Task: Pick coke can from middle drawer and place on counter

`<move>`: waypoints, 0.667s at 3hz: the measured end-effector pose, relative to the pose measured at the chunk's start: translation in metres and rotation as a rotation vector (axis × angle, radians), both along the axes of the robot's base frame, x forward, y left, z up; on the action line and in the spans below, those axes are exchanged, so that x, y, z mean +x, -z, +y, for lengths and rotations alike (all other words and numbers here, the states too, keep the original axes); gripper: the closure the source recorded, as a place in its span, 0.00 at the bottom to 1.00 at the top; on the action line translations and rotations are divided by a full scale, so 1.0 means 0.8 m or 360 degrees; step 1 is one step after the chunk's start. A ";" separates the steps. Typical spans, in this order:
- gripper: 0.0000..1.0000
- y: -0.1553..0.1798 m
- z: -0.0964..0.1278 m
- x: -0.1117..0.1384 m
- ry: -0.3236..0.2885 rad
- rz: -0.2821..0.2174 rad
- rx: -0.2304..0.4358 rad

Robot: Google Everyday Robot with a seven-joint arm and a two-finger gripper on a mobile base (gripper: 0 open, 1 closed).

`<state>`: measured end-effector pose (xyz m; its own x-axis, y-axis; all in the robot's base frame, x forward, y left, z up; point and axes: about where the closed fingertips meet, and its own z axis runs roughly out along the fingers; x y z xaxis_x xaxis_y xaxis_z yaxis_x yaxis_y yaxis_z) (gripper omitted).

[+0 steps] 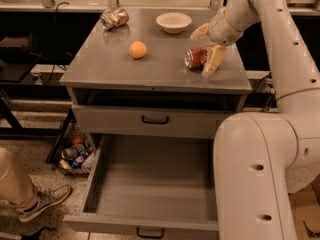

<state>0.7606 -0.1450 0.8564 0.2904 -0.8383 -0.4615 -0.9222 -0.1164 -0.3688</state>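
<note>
I saw the can lying on its side on the counter, toward the right edge, with one silver end facing left. The gripper sat right over it at counter level, and its claw was spread wide, gripping nothing. One pale finger stood behind the can, nearer the bowl. The other angled down just beside the can's right end. I could not tell whether that finger touched the can or was a hair apart from it. The arm came down from the upper right corner to the gripper, and the robot's white body filled the lower right of my view.

The drawer stood pulled well out at the bottom of the cabinet, its deep grey tray open to the camera and its small black handle at the front edge. Above it, a shut drawer showed only its flat front and handle, just under the counter.

Elsewhere on the counter, an orange rested left of the can and well apart from it. A white bowl stood at the back, and a silver can lay on its side at the back left corner.

On the floor to the left I saw a basket of small items, and a person's leg and shoe in the lower left corner.
</note>
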 end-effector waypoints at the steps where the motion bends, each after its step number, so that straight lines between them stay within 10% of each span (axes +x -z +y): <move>1: 0.00 -0.020 -0.008 0.002 0.0022 -0.0063 0.0049; 2: 0.00 -0.068 -0.041 0.000 0.0096 -0.0218 0.0127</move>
